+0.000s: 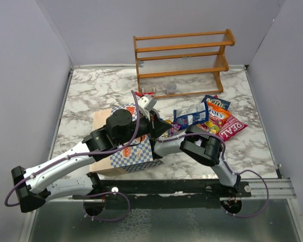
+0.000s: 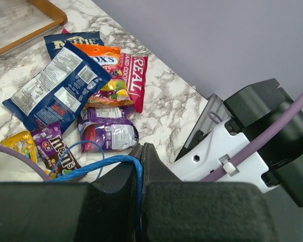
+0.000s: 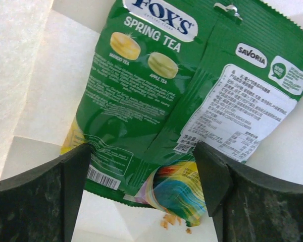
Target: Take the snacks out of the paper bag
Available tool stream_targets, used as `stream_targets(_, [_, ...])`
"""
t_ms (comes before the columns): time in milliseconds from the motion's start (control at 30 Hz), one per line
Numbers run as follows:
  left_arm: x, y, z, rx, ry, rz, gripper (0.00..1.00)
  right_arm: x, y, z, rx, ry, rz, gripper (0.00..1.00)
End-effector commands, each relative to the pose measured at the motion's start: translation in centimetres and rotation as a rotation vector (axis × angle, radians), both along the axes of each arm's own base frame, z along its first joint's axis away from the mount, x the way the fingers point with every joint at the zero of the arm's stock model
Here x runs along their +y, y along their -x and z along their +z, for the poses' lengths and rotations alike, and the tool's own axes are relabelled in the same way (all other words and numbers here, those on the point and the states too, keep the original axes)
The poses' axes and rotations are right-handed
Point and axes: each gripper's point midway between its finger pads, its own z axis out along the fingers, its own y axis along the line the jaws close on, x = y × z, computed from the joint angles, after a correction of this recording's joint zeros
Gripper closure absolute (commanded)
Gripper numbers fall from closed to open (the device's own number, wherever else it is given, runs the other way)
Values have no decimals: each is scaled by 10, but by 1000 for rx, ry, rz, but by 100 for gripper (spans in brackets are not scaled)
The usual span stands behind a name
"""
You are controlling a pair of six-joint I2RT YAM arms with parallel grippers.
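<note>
The paper bag (image 1: 122,156) lies on its side at the table's near left, its checkered band facing up. My left gripper (image 2: 140,151) is shut on the bag's blue cord handle (image 2: 103,164) and holds it up above the bag's mouth (image 1: 154,115). My right arm (image 1: 202,146) reaches into the mouth from the right, so its gripper is hidden in the top view. Inside, my right gripper (image 3: 144,181) stands open around the lower end of a green Fox's packet (image 3: 156,91) that lies on a rainbow-coloured packet (image 3: 197,191). Outside lie a dark blue packet (image 1: 189,115), an orange packet (image 1: 214,116) and a red packet (image 1: 233,127).
More packets lie right of the bag: a purple packet (image 2: 108,128), an M&M's packet (image 2: 58,154), a yellow packet (image 2: 20,143). A wooden rack (image 1: 182,60) stands at the back with a clear cup (image 1: 170,88) on its base. Crumbs (image 3: 174,222) lie on the bag's white inside.
</note>
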Motion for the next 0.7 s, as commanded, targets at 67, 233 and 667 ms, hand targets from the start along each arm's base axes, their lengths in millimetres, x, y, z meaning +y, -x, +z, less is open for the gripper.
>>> stream_targets(67, [8,13,42,-63,122,-23,100,-10,-12,-54,-50,189,-71,30])
stream_targets(233, [19,11,41,-66,115,13,100,-13,-16,-52,-75,193,-91,46])
stream_targets(667, [68,7,28,-61,74,176,100,-53,-27,-28,-229,194,-137,97])
